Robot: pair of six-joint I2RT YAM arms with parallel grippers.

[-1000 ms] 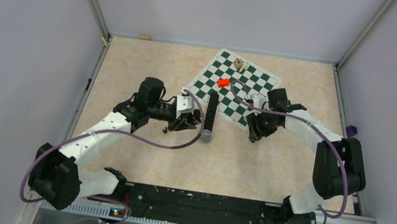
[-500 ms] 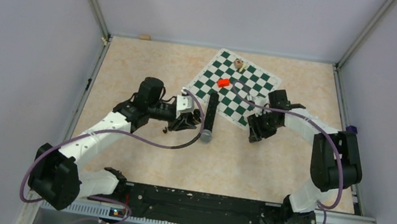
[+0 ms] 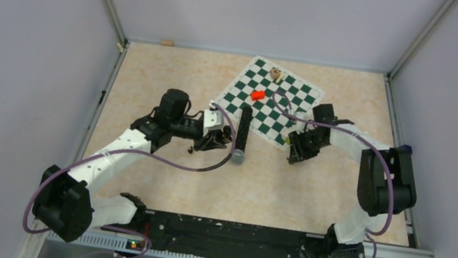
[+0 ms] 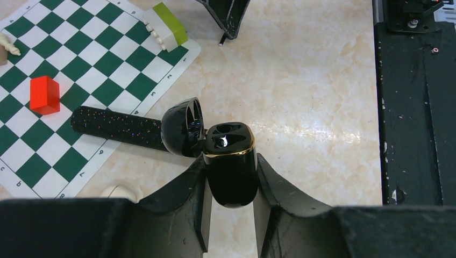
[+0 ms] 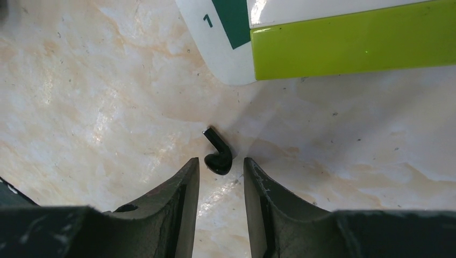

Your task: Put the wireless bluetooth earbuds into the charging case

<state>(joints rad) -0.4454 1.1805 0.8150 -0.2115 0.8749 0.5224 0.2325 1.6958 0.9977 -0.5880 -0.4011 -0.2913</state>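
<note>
My left gripper [image 4: 231,161] is shut on the black charging case [image 4: 232,177] and holds it upright. Its lid [image 4: 183,126] is swung open to the left and its gold-rimmed top [image 4: 228,137] shows two dark wells. One black earbud [image 5: 219,156] lies on the table just off the mat's corner. My right gripper [image 5: 221,161] is open, with a fingertip on each side of this bud and not closed on it. In the top view my right gripper [image 3: 292,153] is at the mat's near corner and my left gripper [image 3: 214,139] is beside the microphone. A pale rounded thing [image 4: 115,192] is partly hidden by my left finger.
A green-and-white chessboard mat [image 3: 271,101] lies at the back right. On it are a red piece [image 3: 258,95], a small wooden figure [image 3: 276,74] and a yellow-green block [image 5: 349,45]. A black glittery microphone [image 3: 241,136] lies across the mat's near edge.
My right arm has shifted slightly, and its gripper has settled closer to the mat's near corner. My left arm and the case have not moved.
</note>
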